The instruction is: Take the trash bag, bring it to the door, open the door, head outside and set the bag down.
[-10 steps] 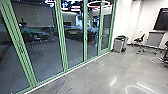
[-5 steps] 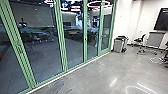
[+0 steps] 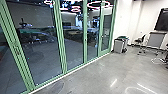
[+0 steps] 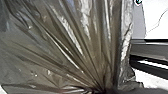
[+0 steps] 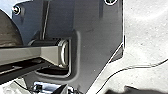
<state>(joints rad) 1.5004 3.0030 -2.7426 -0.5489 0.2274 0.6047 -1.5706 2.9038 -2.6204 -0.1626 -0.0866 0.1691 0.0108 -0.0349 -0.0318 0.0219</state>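
Observation:
Brownish, translucent plastic of the trash bag [image 4: 75,50] stretches across much of the left wrist view. Its folds draw together tightly where my left gripper [image 4: 106,91] is shut on it. A rounded brownish surface beside the robot's bar in the right wrist view may be part of the bag [image 5: 8,31]; I cannot be sure. How my right gripper stands cannot be made out. Ahead in the head view, a green-framed glass door [image 3: 106,33] with a small handle stands closed at the far end of the glass wall.
Green-framed glass panels [image 3: 37,50] run along the left, with a white strip at their foot. A grey bin [image 3: 120,45] stands beside the white wall past the door. Farther right are a dark chair [image 3: 140,41], a grey cabinet [image 3: 155,40] and a wall screen [image 3: 162,21].
The head view has shifted only slightly, moving the near door posts a little in the picture. Reflections in the glass have changed.

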